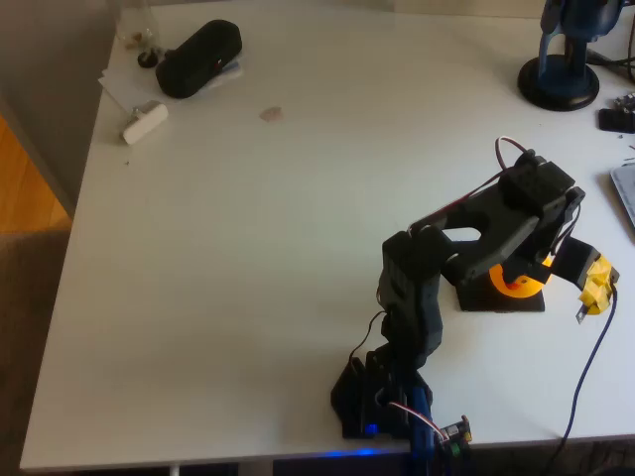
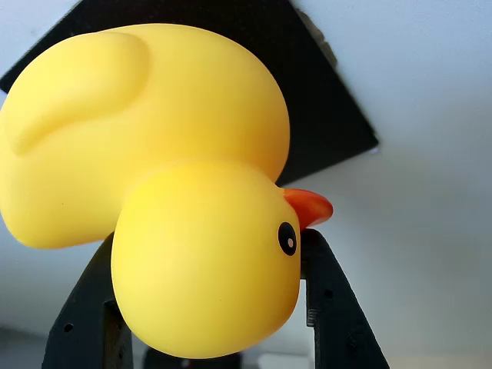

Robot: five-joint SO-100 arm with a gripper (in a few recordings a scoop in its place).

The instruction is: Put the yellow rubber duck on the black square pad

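**Wrist view: duck held between the fingers, over the black pad**

Wrist view shows the yellow rubber duck [image 2: 177, 192] up close, its head low in the picture and its orange beak pointing right. The gripper [image 2: 211, 307] holds it: one black finger presses the left side of the head, the other [image 2: 330, 307] sits just under the beak, so the claw is closed around the duck's head. Right behind the duck lies the black square pad [image 2: 323, 100], flat on the white table [image 2: 430, 231]; the duck's body covers much of the pad.

In the overhead view the black arm bends over the pad [image 1: 501, 299], which lies near the table's [image 1: 248, 278] front right edge. The duck [image 1: 516, 283] shows as an orange-yellow patch on the pad, mostly hidden under the arm. Well apart from the pad, at the far left corner, lies a bulky black case [image 1: 198, 58].
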